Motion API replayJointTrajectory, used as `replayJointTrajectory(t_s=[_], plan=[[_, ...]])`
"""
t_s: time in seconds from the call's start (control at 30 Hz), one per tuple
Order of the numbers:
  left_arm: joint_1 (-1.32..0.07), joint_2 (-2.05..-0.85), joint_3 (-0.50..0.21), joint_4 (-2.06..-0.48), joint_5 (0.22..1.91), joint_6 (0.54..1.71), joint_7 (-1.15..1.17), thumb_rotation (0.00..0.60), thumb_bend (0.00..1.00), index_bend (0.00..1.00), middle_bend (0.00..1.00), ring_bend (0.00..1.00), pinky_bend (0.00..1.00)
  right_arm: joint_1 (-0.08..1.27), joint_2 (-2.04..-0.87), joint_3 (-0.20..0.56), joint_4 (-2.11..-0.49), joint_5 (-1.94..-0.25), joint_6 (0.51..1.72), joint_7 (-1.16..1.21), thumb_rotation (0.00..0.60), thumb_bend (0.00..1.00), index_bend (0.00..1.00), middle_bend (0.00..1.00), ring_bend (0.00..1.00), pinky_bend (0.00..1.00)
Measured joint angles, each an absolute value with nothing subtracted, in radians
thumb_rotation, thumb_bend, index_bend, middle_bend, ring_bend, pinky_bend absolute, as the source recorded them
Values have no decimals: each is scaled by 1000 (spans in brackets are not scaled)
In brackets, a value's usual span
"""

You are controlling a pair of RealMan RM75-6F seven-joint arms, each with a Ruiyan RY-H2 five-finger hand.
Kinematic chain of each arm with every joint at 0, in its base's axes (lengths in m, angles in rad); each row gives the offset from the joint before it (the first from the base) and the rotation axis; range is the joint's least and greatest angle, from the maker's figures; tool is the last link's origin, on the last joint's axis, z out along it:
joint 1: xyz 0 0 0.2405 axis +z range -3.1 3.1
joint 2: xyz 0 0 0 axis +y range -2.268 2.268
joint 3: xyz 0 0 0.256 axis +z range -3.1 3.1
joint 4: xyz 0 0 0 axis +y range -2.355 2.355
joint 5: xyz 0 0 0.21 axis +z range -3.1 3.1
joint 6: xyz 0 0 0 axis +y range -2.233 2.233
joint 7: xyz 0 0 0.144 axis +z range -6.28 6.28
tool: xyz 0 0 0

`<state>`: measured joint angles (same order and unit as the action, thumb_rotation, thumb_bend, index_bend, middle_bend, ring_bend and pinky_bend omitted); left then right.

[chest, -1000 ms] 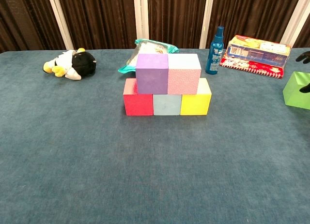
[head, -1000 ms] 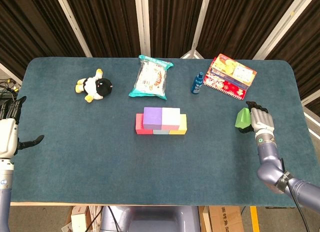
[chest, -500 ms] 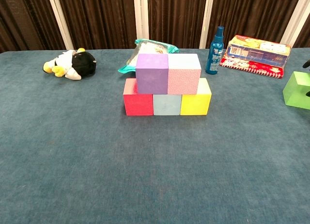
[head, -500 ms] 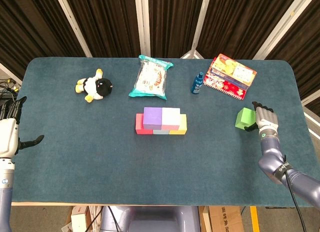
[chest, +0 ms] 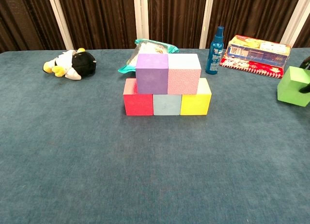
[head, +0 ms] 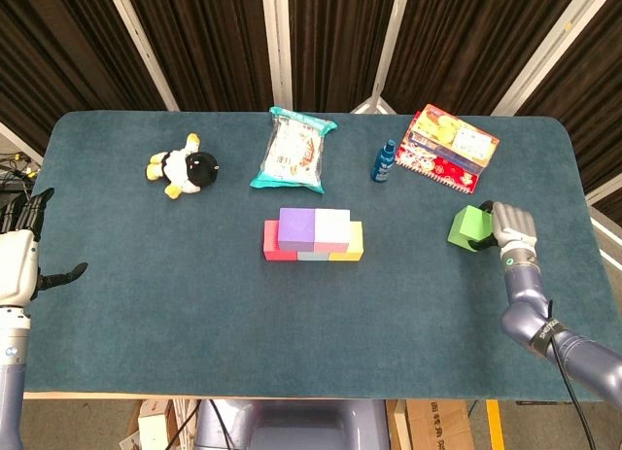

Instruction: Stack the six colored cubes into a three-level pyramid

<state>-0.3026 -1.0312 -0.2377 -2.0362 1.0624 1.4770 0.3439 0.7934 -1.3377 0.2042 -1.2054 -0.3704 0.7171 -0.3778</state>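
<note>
Right hand [head: 511,225]: fingers wrapped on the green cube [head: 469,226], holding it tilted at the table's right side, well apart from the stack.
Left hand [head: 17,260]: empty, fingers spread, off the table's left edge.
Bottom row: red cube [chest: 137,100], light blue cube [chest: 167,105], yellow cube [chest: 195,102], touching.
Second level: purple cube [chest: 151,73] and pink cube [chest: 184,73], side by side.
Behind the stack: penguin plush [head: 183,166], snack bag [head: 291,151], blue bottle [head: 384,161], colourful box [head: 446,147].

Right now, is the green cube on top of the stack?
No, the green cube is far right of the stack, at the right robot hand.
</note>
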Motion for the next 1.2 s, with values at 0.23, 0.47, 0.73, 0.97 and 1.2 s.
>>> replayJointTrajectory(t_s=[0.23, 0.47, 0.73, 0.97, 1.2], plan=[[-300, -1023, -240, -2042, 1057, 1471, 332, 600, 136, 9, 89, 14, 38, 781, -1249, 239, -1340, -426, 769, -344, 600, 263, 445, 528, 508, 441], [-299, -1013, -241, -2050, 1050, 1459, 321, 600, 136, 9, 90, 14, 38, 781, -1134, 278, -1490, -449, 815, -332, 600, 262, 445, 528, 508, 441], [-300, -1006, -240, -2060, 1041, 1448, 317, 600, 136, 9, 89, 14, 38, 802, -998, 325, -1693, -458, 857, -345, 600, 262, 445, 528, 508, 441], [-301, -1000, -238, -2063, 1042, 1444, 315, 600, 136, 10, 89, 14, 38, 875, -915, 363, -1868, -428, 881, -396, 600, 263, 445, 528, 508, 441], [-299, -992, -242, -2064, 1041, 1447, 307, 600, 136, 9, 89, 14, 38, 1004, -913, 376, -1964, -359, 916, -497, 600, 263, 445, 528, 508, 441]])
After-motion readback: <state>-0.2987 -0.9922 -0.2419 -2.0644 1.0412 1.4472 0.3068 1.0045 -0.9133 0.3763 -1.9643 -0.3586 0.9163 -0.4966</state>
